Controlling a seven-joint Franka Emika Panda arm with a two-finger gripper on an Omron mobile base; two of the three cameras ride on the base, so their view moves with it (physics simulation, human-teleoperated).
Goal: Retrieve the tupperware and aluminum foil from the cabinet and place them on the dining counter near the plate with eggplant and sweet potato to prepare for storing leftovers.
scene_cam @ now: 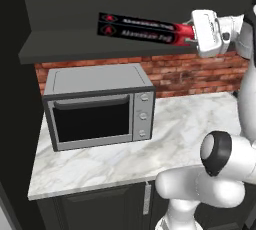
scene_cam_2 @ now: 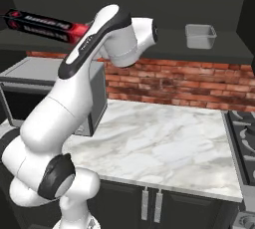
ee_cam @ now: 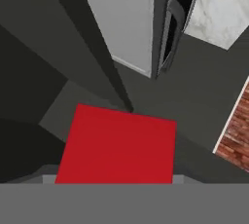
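**Foil box held by its red end, sticking out sideways in front of the cabinet**

The gripper point(scene_cam: 191, 33) is clamped on the red end of the aluminum foil point(scene_cam: 140, 28), and the long black box runs away from the fingers toward the upper left of the left base frame, near level and lengthwise along the front of the cabinet point(scene_cam: 85, 49) shelf edge. It hangs in the air above the toaster oven point(scene_cam: 97, 105), touching neither the oven nor, as far as I can tell, the shelf. Because the box reaches so far out from the grip, I judge that any turn of the wrist will sweep its far end widely; carrying it off to the dining counter calls for swinging that end clear of the shelf first.

The right base view shows what the left one lacks: the tupperware point(scene_cam_2: 200, 36) sitting on the dark shelf at upper right, well apart from the foil box at upper left, with the arm's own body hiding the grip. The hand view gives only the red end face square-on at lower centre, with the oven's top and door beyond it
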